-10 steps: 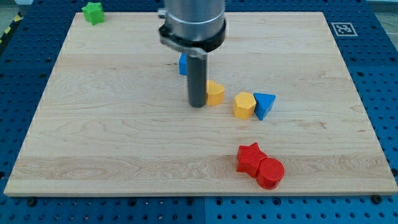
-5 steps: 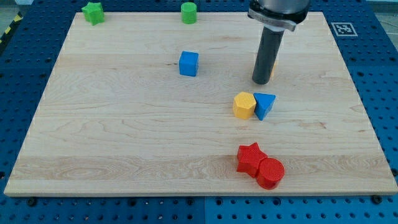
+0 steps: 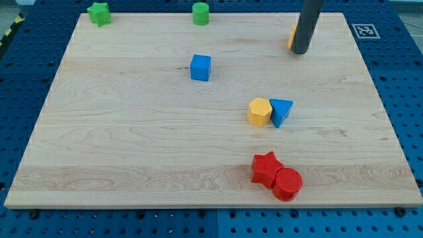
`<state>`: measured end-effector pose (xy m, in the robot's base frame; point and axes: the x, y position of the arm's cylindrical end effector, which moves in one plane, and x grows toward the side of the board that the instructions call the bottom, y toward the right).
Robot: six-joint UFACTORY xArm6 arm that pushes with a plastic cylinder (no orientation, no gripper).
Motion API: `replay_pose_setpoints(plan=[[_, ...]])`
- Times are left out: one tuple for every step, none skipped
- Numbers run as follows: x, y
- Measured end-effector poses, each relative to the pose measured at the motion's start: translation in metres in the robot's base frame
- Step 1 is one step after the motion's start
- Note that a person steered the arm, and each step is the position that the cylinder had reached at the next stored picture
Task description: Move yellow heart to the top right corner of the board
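In the camera view my tip (image 3: 300, 51) rests near the board's (image 3: 132, 152) top edge, toward its top right corner. The yellow heart (image 3: 291, 36) touches the rod's left side, mostly hidden behind it. No fingers exist: the arm ends in a bare rod.

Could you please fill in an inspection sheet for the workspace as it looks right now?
Surface: wooden board, lying flat.
Job's things: yellow heart near the view's top right, mostly hidden behind the rod; my tip sits right against it.
Clutter: blue cube; yellow hexagon block touching blue triangle; red star touching red cylinder; green star and green cylinder along the top edge.
Pincer: nothing seen.
Cables: nothing seen.
Surroundings: blue perforated table; marker tag.
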<state>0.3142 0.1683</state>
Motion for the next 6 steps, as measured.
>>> replay_pose_setpoints(plan=[[-0.009, -0.009], [-0.029, -0.009], [-0.045, -0.009], [-0.058, -0.006], [-0.073, -0.001], [-0.088, 0.021]])
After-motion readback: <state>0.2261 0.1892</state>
